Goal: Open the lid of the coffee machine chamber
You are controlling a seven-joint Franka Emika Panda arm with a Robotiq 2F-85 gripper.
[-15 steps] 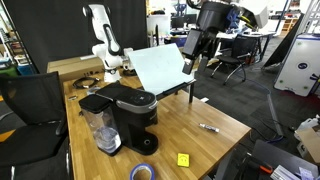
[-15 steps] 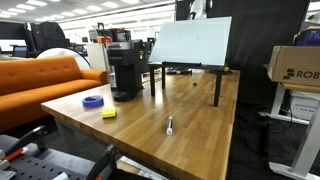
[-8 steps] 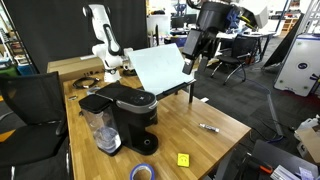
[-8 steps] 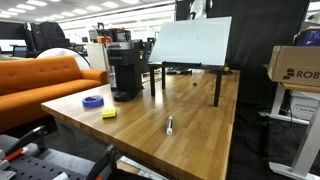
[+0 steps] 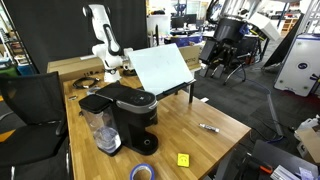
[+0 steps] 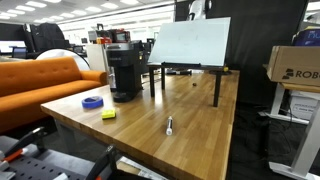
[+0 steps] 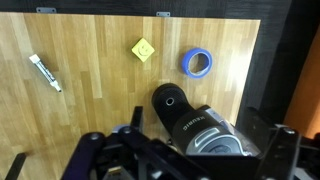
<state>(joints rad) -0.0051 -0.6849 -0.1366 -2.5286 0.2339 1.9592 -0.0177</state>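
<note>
fingers (image 7: 137, 120) of the dark robotiq gripper (image 7: 198, 122) are seen spread wide apart in the wrist view, with nothing gripped. under them the rounded glossy black plastic lid (image 7: 213, 135) is seen from above, shut on the black coffee machine chamber (image 7: 180, 118). on the wooden table (image 7: 90, 110) a blue tape roll (image 7: 198, 63), a yellow sticky note (image 7: 143, 48) and a white marker (image 7: 45, 72) are laid apart from one another.

in an exterior view the robot arm (image 5: 228, 35) is held high, well apart from the lid (image 5: 135, 100), beyond a tilted white board (image 5: 160, 68); a clear water tank (image 5: 100, 130) is fitted beside the chamber.

in an exterior view the chamber (image 6: 125, 52) is shown near the blue tape roll (image 6: 93, 101), with an orange sofa (image 6: 40, 80) nearby.
</note>
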